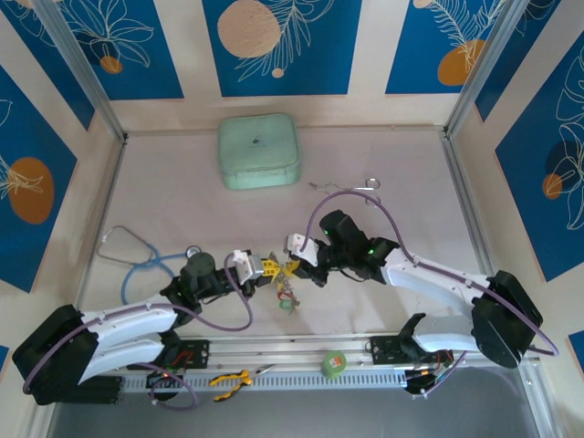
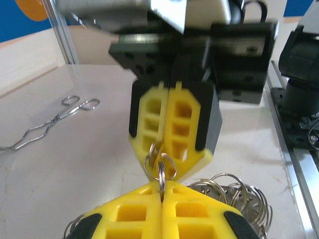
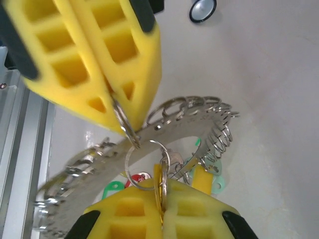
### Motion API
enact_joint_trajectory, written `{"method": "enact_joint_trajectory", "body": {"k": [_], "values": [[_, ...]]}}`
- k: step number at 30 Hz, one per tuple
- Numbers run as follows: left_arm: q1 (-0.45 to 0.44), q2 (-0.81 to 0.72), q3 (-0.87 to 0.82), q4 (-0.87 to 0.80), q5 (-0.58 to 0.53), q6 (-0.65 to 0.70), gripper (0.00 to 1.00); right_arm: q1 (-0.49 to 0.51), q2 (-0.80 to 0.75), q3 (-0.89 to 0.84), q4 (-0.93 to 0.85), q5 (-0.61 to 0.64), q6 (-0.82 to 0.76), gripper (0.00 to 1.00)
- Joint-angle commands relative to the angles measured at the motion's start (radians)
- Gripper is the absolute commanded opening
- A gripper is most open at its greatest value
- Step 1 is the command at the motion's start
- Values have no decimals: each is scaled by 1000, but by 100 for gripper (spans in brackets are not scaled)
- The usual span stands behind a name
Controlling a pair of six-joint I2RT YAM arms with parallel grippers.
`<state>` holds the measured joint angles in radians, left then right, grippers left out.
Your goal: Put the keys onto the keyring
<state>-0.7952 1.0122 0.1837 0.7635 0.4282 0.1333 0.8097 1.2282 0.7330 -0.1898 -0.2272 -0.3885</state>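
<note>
White-shelled arms point(image 1: 128, 321), black joints point(image 1: 196, 272), purple cables point(image 1: 315, 208), yellow ribbed claw fingers point(image 2: 134, 214)

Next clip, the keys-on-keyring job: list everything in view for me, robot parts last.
table: one, pale, fills the workspace
case: one, mint green, far centre of the table
forceps: one, silvery, right of the case
stethoscope: one, blue-tubed, left side
keyring: one, silvery flat ring, centre, at the grippers
split rings: many, silvery, along the keyring's rim
keys: several, silvery with green and red tags, by the keyring
tape roll: one, green, near rail
pliers: one, yellow-handled, near rail
left gripper: one, yellow fingers, shut on a split ring
right gripper: one, yellow fingers, shut on a split ring, tip to tip with the left
</note>
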Motion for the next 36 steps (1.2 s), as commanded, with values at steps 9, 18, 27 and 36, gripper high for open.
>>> {"method": "enact_joint_trajectory", "body": {"k": [9, 18, 27, 36], "values": [[-3, 21, 45, -67, -8, 30, 0, 63, -24, 184, -213, 107, -70, 0], [-3, -108, -12, -50, -163, -12, 68, 71, 12, 229, -228, 210, -41, 0], [-3, -571, -50, -365, -826, -95, 94, 162, 155, 382, -203, 177, -35, 0], [-3, -826, -13, -531, -1144, -133, 94, 154, 309, 431, 22, 16, 92, 0]]}}
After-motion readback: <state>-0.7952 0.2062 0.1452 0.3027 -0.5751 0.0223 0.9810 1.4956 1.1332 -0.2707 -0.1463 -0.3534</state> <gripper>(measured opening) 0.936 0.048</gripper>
